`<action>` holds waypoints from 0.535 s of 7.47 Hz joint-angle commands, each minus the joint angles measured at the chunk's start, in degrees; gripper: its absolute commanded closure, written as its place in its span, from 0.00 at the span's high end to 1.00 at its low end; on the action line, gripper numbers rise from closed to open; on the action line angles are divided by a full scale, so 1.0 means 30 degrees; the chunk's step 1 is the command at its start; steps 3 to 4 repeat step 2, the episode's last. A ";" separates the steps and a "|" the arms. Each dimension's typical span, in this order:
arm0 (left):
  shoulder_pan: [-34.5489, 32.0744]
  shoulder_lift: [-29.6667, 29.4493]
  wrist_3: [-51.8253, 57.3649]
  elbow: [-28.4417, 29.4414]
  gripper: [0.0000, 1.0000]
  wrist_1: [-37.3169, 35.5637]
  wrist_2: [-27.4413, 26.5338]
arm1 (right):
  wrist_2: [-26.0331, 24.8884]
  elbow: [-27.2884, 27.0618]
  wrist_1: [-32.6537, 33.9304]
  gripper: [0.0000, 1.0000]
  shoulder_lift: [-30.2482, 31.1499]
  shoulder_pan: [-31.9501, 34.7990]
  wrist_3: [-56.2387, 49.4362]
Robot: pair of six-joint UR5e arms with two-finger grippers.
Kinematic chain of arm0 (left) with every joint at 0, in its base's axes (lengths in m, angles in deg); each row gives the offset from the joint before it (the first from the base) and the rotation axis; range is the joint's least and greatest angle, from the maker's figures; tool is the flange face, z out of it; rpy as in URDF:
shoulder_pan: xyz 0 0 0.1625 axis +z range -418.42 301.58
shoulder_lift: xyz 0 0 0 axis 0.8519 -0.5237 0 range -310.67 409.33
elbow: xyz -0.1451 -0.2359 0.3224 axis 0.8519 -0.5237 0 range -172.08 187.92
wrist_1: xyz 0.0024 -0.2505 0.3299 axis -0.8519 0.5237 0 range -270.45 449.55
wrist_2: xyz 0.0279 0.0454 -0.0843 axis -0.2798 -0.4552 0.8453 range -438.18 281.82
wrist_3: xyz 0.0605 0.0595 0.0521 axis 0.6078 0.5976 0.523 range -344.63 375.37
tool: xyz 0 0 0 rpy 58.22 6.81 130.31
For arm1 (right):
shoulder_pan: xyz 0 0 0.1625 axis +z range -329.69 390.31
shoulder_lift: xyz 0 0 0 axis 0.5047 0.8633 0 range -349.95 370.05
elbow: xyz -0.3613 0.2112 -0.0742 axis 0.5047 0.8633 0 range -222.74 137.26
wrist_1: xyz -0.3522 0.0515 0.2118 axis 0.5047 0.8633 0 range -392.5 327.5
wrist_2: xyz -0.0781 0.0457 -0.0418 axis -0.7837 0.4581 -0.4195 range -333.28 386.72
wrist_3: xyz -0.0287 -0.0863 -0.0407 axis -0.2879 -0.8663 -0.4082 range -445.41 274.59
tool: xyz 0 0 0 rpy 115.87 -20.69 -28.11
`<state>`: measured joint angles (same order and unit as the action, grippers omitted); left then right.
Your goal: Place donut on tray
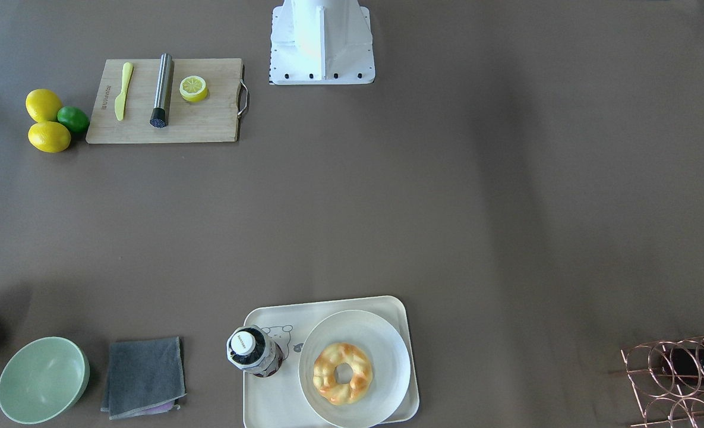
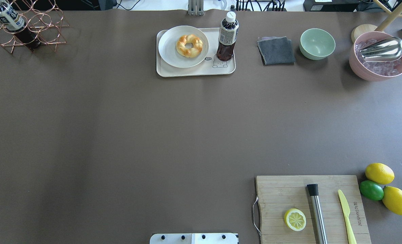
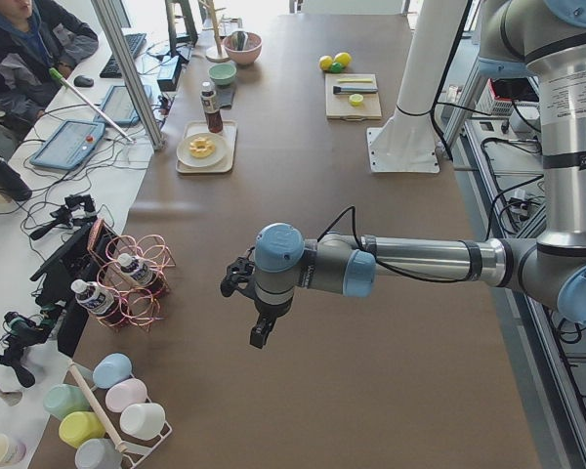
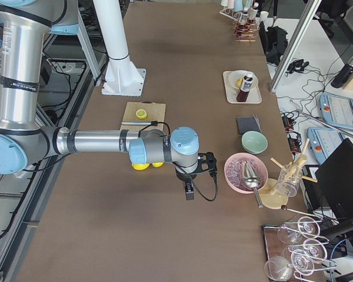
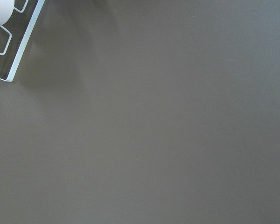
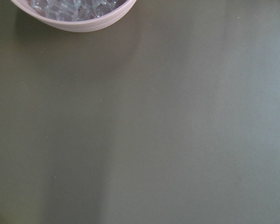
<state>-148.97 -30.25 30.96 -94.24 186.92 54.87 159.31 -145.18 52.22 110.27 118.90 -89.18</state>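
The golden twisted donut [image 1: 343,373] lies on a round white plate [image 1: 387,356] that sits on the cream tray [image 1: 268,407]. The overhead view shows the donut [image 2: 189,45] and tray [image 2: 187,72] at the table's far middle. A dark drink bottle [image 2: 227,37] stands on the tray beside the plate. My left gripper [image 3: 259,337] shows only in the exterior left view, hanging over bare table far from the tray [image 3: 200,169]. My right gripper [image 4: 189,192] shows only in the exterior right view, near a pink ice bowl [image 4: 245,172]. I cannot tell whether either is open or shut.
A wooden cutting board [image 2: 282,193] carries a lemon half [image 2: 295,219], a steel muddler and a yellow knife. Two lemons and a lime [image 2: 371,190] lie beside it. A grey cloth [image 2: 276,51], green bowl [image 2: 317,43] and copper bottle rack [image 2: 24,28] line the far edge.
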 commanded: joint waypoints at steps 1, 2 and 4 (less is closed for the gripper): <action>0.0010 0.0044 -0.0010 -0.0252 0.97 0.0005 -0.0112 | 0.0070 -0.0045 0.0000 1.00 -0.0009 0.0000 0.0056; -0.0048 0.0044 0.0019 -0.0341 0.97 0.0034 -0.0142 | 0.0070 -0.0045 0.0000 1.00 -0.0009 0.0000 0.0086; -0.0048 0.0044 0.0019 -0.0341 0.97 0.0034 -0.0142 | 0.0070 -0.0045 0.0000 1.00 -0.0009 0.0000 0.0086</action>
